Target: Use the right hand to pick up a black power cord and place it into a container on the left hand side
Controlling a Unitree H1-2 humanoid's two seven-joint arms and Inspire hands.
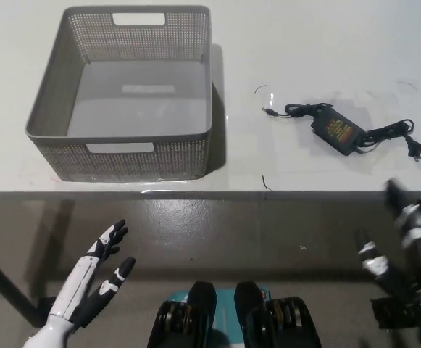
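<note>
White surface (326, 43) fills upper part of view, front edge running 9 to 3 o'clock just below centre. Few thin dark marks on it right of centre. Below edge, grey-brown floor (217, 232) with dull reflections. Dark slanted leg (3, 286) at 8 o'clock, possibly surface's support.

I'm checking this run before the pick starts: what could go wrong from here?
1. The black power cord has loose cable trailing off both ends of its brick; lifted by the brick, an end could drag or catch on the grey basket rim.
2. The cord lies flat on the white table, so the right hand, blurred below the table edge, may pinch only thin cable.

The left hand rests open, lower left.
</note>
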